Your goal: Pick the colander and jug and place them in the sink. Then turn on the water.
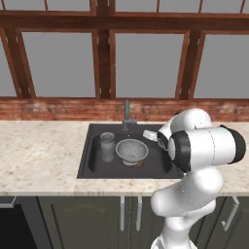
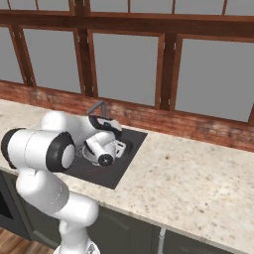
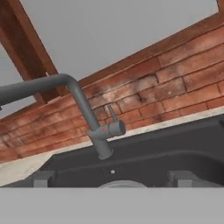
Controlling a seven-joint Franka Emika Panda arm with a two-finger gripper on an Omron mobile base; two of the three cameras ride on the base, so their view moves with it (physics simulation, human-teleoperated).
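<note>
Already both vessels sit in the dark grey rectangular sink [image 1: 87,158], with the white arm's 2-finger gripper [image 3: 112,178] low at the basin's right rear.

Left base view: the round silvery-grey perforated metal colander [image 1: 132,150] rests mid-basin, upright; the dull grey cylindrical jug [image 1: 107,145] stands upright just beside it on its left, contact between them hard to judge. The slim grey faucet [image 1: 127,115] rises from the back rim, just beyond the 2 vessels. Hand view: the gripper's 2 dark fingertips [image 3: 43,179] stand well apart, released, nothing between them; the faucet's body and small lever [image 3: 113,114] lie ahead against the red brick wall [image 3: 175,87], spout reaching left. Speckled beige stone counter [image 1: 39,155] surrounds the basin; wood-framed windows [image 1: 146,63] above the brick.
</note>
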